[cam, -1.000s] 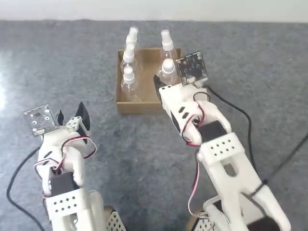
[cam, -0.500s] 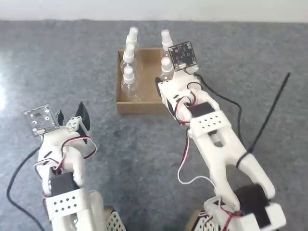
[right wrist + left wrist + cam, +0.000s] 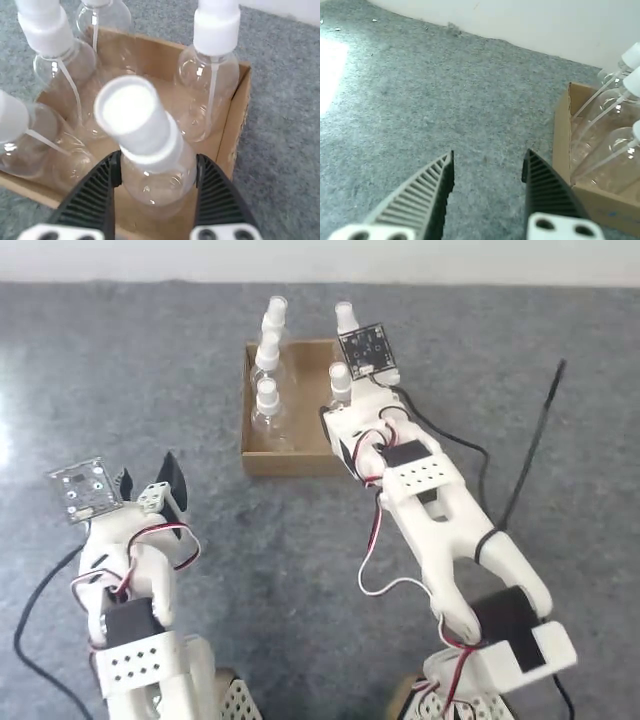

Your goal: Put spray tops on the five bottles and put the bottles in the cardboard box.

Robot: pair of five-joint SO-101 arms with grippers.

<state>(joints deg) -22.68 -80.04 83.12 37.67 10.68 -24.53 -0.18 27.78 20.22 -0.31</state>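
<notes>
The cardboard box (image 3: pixel 290 462) stands at the far middle of the grey carpet. Three clear bottles with white spray tops line its left side (image 3: pixel 267 392), and another stands at the far right (image 3: pixel 346 322). My right gripper (image 3: pixel 340 405) hangs over the box's near right corner, shut on a fifth capped bottle (image 3: pixel 341 380). In the right wrist view, both fingers (image 3: pixel 95 192) press the sides of that bottle (image 3: pixel 142 135), above the box floor (image 3: pixel 165 95). My left gripper (image 3: pixel 148 476) rests open over bare carpet at the near left, nothing between its fingers (image 3: pixel 427 197).
The left wrist view has the box's left wall (image 3: pixel 562 135) and bottles (image 3: pixel 615 115) off to one side. Black cables (image 3: pixel 530 455) trail over the carpet beside the right arm. A pale wall (image 3: pixel 320 260) edges the carpet behind the box.
My right arm has come down, lowering the bottle over the box's near right corner. The left arm has not moved.
</notes>
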